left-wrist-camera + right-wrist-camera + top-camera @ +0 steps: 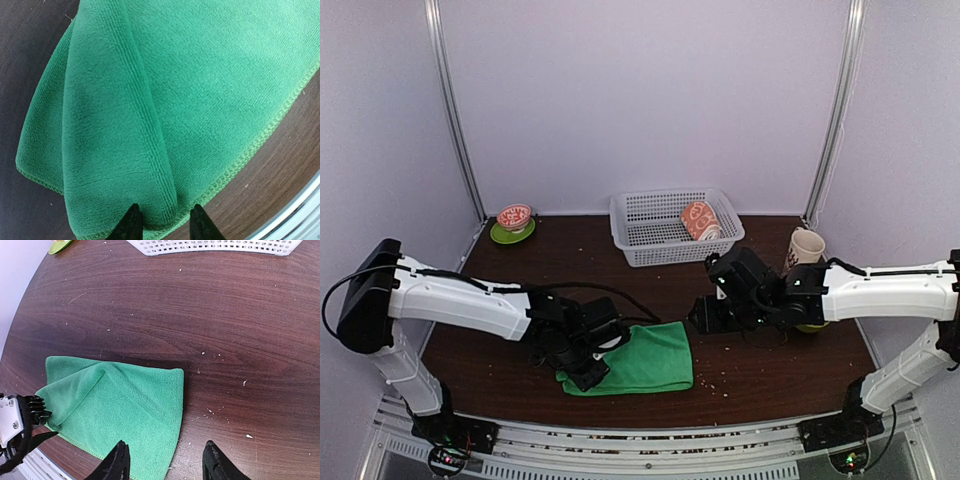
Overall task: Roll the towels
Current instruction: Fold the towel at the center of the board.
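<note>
The green towel (650, 355) lies on the dark wooden table near the front. Its left edge is gathered into a raised fold. My left gripper (588, 372) is at that left edge. In the left wrist view its gripper (165, 225) is closing on the fold of the green towel (200, 90). My right gripper (705, 318) is open and empty, above the table just right of the towel. In the right wrist view its gripper (166, 467) hovers over the right edge of the green towel (125, 405). The peach-orange bunny towel (700, 220) lies rolled in the basket.
A white plastic basket (660, 235) stands at the back middle. A green saucer with a small bowl (513, 225) is at the back left. A cream mug (805, 247) stands at the back right. Crumbs dot the table. The metal front rail (640, 440) runs close to the towel.
</note>
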### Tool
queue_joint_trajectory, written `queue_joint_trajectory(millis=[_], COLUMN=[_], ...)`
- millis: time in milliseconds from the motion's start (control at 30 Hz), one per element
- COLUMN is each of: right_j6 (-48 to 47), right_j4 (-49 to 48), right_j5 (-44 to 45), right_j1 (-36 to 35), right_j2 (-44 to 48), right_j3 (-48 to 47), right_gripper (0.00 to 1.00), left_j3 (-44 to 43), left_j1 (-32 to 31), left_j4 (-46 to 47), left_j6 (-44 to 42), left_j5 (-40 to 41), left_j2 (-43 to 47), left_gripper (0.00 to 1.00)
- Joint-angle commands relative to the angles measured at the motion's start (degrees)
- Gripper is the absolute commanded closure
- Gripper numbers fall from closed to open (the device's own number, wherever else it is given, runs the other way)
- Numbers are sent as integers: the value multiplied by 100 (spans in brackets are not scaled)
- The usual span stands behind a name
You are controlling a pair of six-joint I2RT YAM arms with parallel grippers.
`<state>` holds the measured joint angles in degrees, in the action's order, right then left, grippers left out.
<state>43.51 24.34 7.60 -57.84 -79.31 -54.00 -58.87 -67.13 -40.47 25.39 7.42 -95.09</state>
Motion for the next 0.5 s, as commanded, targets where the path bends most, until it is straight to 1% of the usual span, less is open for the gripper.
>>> queue_joint_trajectory(millis=[0,133,167,300,400,467], right_j6=[27,33,38,37,31,20], right_j4=[-35,-43,-43,-51,-44,-35], right_j5=[110,117,123,128,137,144], right_j1=[28,23,25,28,26,27], right_j2=[106,133,135,140,163,185], right_j3=[44,74,75,87,82,84], right_gripper=[50,50,50,50,51,51], left_j3=[-170,-211,-252,-310,-367,-407], left_j1=[-19,-17,-19,-19,-19,-19], left_j4=[48,10,-52,-119,-222,-301], left_j6=[-60,-67,-53,-41,7,53], left_j5=[75,160,242,422,602,769], left_j2=[-117,-185,-206,-199,-192,-141], left_gripper=[67,72,76,86,100,100])
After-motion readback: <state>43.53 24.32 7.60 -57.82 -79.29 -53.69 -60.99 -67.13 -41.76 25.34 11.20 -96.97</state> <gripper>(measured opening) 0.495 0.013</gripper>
